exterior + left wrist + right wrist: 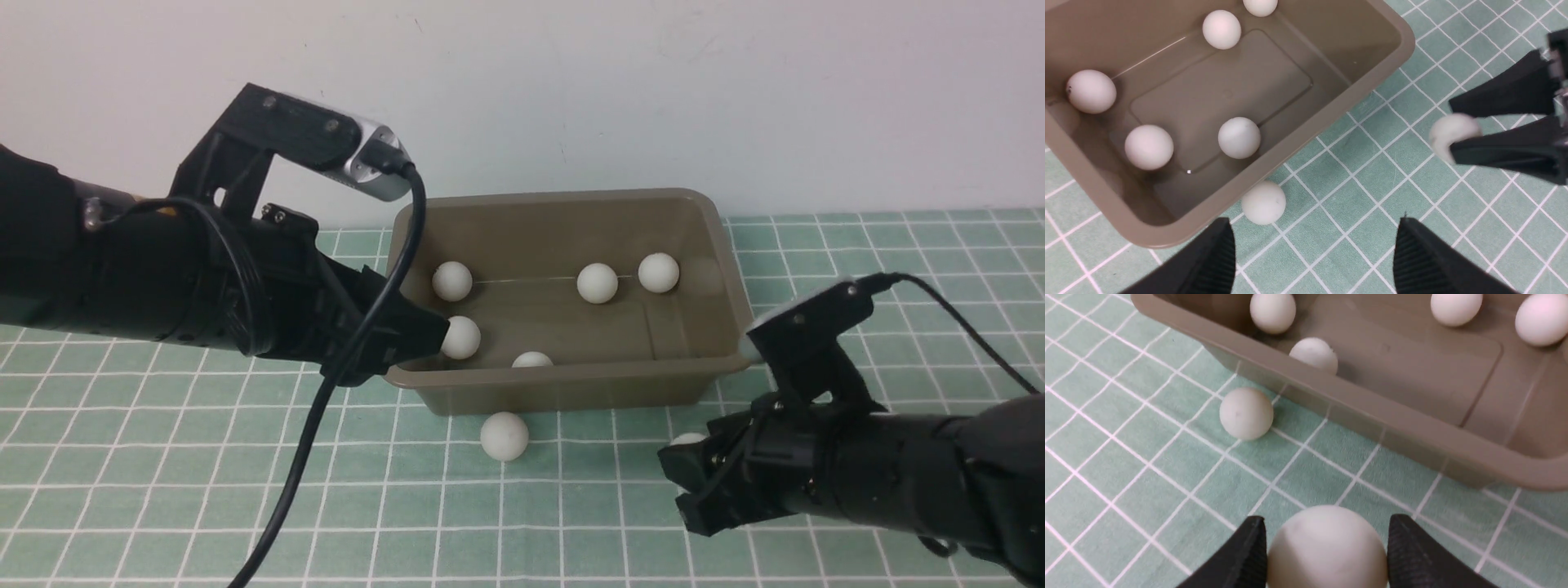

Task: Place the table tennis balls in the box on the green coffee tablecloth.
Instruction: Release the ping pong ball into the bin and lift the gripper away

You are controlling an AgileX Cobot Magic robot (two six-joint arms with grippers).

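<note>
The olive-brown box (563, 377) stands on the green coffee tablecloth (898, 269) with several table tennis balls inside, one of them (597, 283) near its far wall. Another ball (504, 435) lies on the cloth just in front of the box's near wall, also in the left wrist view (1263, 203) and the right wrist view (1246, 413). My left gripper (424, 335) hangs open and empty over the box's near left corner (1314, 228). To the right in front of the box, my right gripper (1327, 519) is shut on a ball (1327, 547), low over the cloth (688, 439).
A pale wall rises right behind the box. Both arms' black cables (326, 392) trail over the cloth. In the left wrist view my right gripper's fingers (1506, 151) show with the held ball (1453, 132).
</note>
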